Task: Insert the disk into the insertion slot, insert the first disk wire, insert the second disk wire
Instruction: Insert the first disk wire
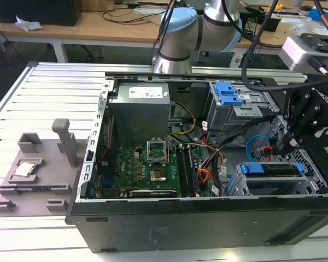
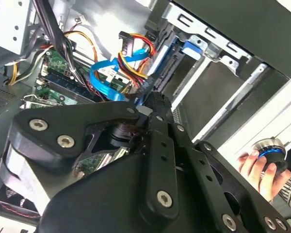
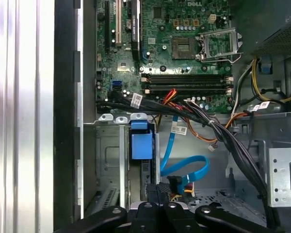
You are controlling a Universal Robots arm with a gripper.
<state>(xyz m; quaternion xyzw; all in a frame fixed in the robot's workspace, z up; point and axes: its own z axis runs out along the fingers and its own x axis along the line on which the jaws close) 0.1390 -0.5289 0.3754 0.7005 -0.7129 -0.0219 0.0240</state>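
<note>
Brand lettering on gripper (image 1: 277, 146), motherboard (image 3: 184, 48).

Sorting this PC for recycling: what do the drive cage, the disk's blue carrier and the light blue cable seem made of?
Drive cage: dull grey sheet metal, likely steel, with folded edges and punched holes. Blue carrier: smooth moulded plastic, slightly glossy. Light blue cable: flat, flexible, probably plastic-sheathed wire, since it loops freely.

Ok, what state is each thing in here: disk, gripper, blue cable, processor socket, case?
disk: seated in the drive cage.
gripper: shut, tip at the cable ends beside the disk.
blue cable: looped; whether it is plugged into the disk, cannot tell.
processor socket: cover flipped open.
case: lying on its side, side panel off.
</note>
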